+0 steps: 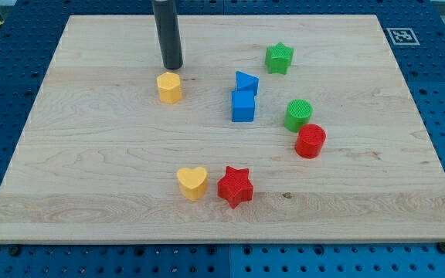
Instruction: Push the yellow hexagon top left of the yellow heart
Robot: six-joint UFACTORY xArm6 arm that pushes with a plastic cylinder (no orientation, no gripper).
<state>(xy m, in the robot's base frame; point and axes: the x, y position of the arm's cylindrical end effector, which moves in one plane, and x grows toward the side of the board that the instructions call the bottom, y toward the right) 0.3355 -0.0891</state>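
Note:
The yellow hexagon [170, 88] stands on the wooden board in the upper left of the middle. My tip [173, 66] is just above it in the view, very close to its top edge; I cannot tell if they touch. The yellow heart [192, 182] lies lower down, near the view's bottom centre, with the red star [235, 186] right beside it on its right.
A blue triangle [246, 82] and a blue cube [242, 106] sit together right of the hexagon. A green star [280, 58] is toward the top. A green cylinder [298, 114] and a red cylinder [310, 141] sit at the right.

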